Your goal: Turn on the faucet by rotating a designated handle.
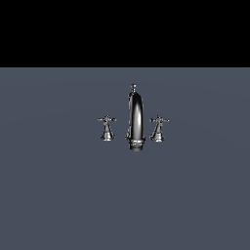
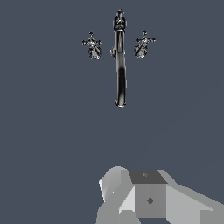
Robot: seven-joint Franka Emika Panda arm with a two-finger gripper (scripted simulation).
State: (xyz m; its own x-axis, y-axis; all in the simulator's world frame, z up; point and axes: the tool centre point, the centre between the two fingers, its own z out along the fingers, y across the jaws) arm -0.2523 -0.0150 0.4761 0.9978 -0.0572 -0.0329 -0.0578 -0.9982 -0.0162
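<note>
Only the gripper body, pale grey and blocky, shows in the wrist view; its fingertips are out of sight, so whether it is released or clenched cannot be told. It sits well apart from the faucet, which stands upright on the grey surface, flanked by one handle and another handle. No writing is legible.
</note>
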